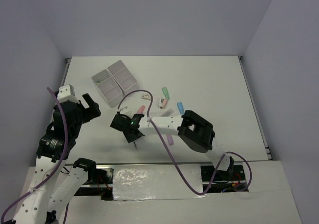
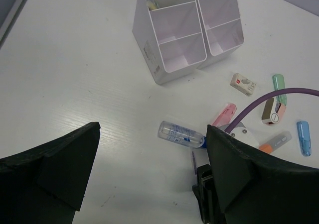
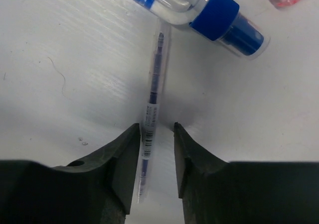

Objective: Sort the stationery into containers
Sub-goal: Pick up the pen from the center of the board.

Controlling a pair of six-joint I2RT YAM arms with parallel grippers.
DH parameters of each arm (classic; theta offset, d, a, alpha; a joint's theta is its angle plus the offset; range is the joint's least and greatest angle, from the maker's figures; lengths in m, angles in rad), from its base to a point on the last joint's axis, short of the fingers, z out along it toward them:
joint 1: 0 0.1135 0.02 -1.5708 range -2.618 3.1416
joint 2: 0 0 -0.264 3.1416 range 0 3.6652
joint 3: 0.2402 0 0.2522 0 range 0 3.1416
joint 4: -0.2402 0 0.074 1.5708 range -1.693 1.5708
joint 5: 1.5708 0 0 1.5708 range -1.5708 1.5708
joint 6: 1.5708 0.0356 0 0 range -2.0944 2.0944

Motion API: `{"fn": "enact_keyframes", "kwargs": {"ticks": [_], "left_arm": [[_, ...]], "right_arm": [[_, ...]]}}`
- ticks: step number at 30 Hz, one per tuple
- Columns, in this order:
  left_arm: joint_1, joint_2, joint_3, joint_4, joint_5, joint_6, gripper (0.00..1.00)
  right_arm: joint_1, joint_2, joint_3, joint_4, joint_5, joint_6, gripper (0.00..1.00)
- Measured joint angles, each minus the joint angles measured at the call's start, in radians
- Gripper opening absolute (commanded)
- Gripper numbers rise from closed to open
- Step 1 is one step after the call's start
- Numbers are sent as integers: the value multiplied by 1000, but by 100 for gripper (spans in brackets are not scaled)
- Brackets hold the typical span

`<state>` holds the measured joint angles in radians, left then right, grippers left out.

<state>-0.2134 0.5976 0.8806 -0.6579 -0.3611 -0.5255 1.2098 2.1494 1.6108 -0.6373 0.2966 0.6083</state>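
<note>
Thin pen (image 3: 152, 92), is that your pick? How do you expect it to handle? (asker)

Me: Very light, I'd judge, and stiff for its width. It is a slim, clear plastic barrel with a dark ink core and a printed label near my end. It lies flat on the white table (image 3: 70, 59), its far tip just beside the clear blue-capped tube (image 3: 199, 7), perhaps touching; I cannot tell. The containers (image 2: 147, 42) stand well apart from it, farther back and to the left.

Asker: And your hands?

Me: My right gripper (image 3: 155, 129) straddles the barrel at the labelled end, fingers on either side and close in. One pad looks nearly against it, while a sliver of table shows on the other side, so nothing is clamped. My left gripper (image 2: 152, 127) hangs spread wide over the table, holding nothing.

Asker: Where would you take hold?

Me: Across the barrel, a little nearer its middle than where I stand, so it would not droop or swing. It is smooth and round, so I expect it could roll or slip from between flat pads. The table has a fine ribbed grain, which may help to steady it. The tube looks rounder and likelier to roll if nudged.
</note>
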Motion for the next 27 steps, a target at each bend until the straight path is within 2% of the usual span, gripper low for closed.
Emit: {"fn": "enact_keyframes", "kwargs": {"ticks": [1, 5, 8, 9, 10, 14, 17, 23, 27], "left_arm": [[0, 0, 0, 0, 0, 0, 99], [0, 0, -3, 0, 0, 1, 99], [0, 0, -4, 0, 1, 1, 99], [0, 0, -4, 0, 2, 2, 99], [0, 1, -4, 0, 4, 2, 99], [0, 16, -4, 8, 58, -4, 99], [0, 31, -53, 69, 178, -34, 99], [0, 21, -363, 332, 505, -191, 99], [-9, -9, -497, 536, 655, -332, 99]], "right_arm": [[0, 0, -2, 1, -2, -2, 31], [0, -22, -40, 21, -2, -7, 23], [0, -52, -92, 51, -13, -15, 13], [0, -66, -116, 65, -18, -18, 5], [1, -83, -142, 80, -22, -21, 2], [3, -195, -294, 104, -57, -26, 1], [5, -309, -426, 94, -76, -30, 1], [-28, -540, -508, 90, -72, -42, 1], [-70, -663, -513, 108, -49, -42, 1]]}}
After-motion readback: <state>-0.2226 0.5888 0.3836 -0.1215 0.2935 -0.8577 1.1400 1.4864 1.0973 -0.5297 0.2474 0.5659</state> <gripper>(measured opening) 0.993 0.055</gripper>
